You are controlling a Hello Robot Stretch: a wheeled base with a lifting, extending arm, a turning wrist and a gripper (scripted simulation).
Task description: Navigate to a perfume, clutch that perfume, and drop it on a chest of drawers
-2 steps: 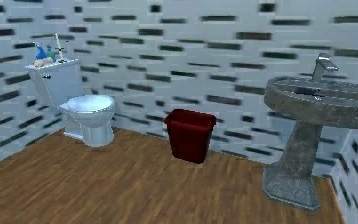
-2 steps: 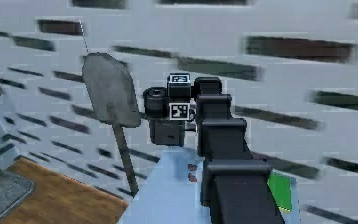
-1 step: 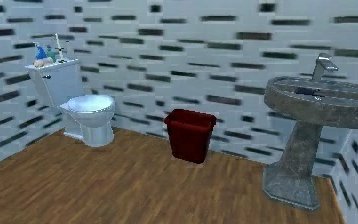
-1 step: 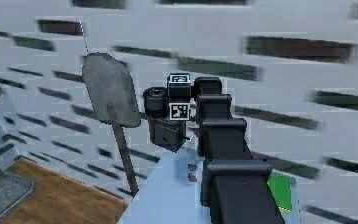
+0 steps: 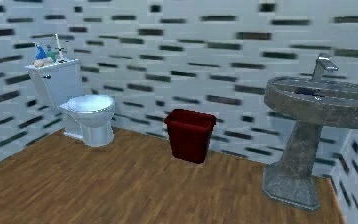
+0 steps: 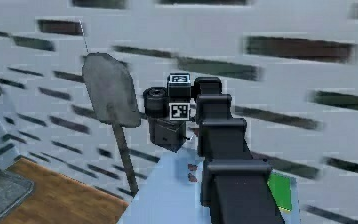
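Note:
A white toilet (image 5: 87,112) stands at the forward view's left. On its tank (image 5: 55,75) sit several small bottles and blobs (image 5: 49,50), blue and white; which one is a perfume I cannot make out. In the arm side view the dark arm (image 6: 227,150) rises from the bottom edge to two white marked squares (image 6: 175,105). Below them is the gripper (image 6: 147,100), to the right of a grey paddle-shaped thing (image 6: 112,88) on a thin stem. Whether the gripper holds anything cannot be told.
A red bin (image 5: 190,134) stands on the wood floor (image 5: 137,190) by the tiled wall. A grey stone pedestal sink (image 5: 312,110) with a tap is at the forward view's right. A pale blue surface (image 6: 162,200) and a green patch (image 6: 280,190) lie beside the arm.

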